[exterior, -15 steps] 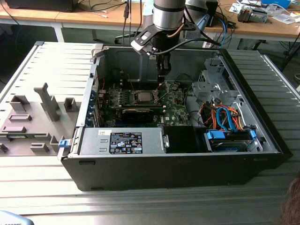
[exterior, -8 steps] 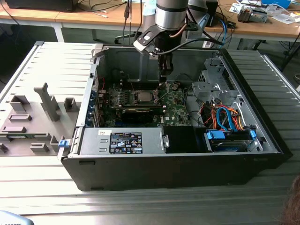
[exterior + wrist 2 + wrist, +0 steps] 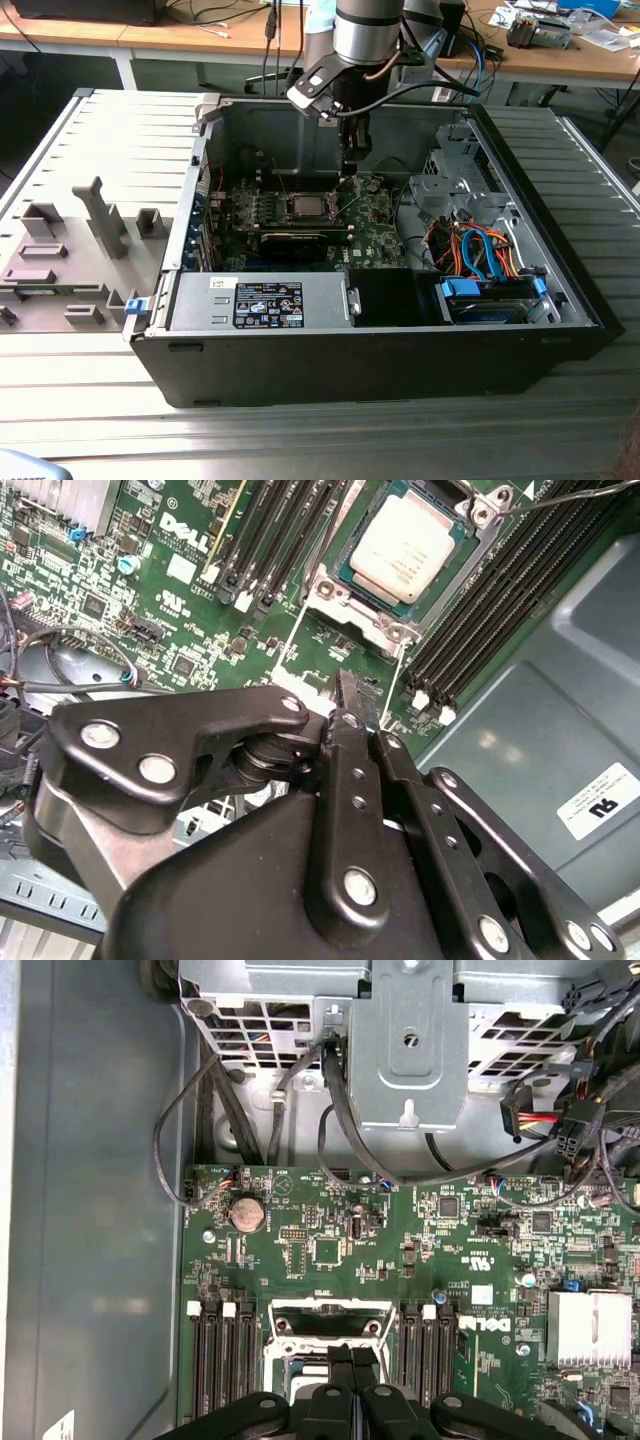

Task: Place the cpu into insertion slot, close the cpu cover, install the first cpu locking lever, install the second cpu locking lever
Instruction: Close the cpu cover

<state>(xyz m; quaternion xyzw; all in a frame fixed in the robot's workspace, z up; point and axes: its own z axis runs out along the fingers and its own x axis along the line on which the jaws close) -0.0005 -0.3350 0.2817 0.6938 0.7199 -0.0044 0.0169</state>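
Left on the counter [image 3: 100,420]: grey plastic fixtures [image 3: 105,215]. Next, open PC case [image 3: 400,370]. cpu [image 3: 305,207] sits in the insertion slot [image 3: 400,632] on the green board [image 3: 375,235], with the cpu cover [image 3: 345,560] framing it. Claw [image 3: 346,190] is just beside the slot on the exterior view's right, fingers pressed together, gripping nothing. Drive cables [image 3: 480,250] are further right.
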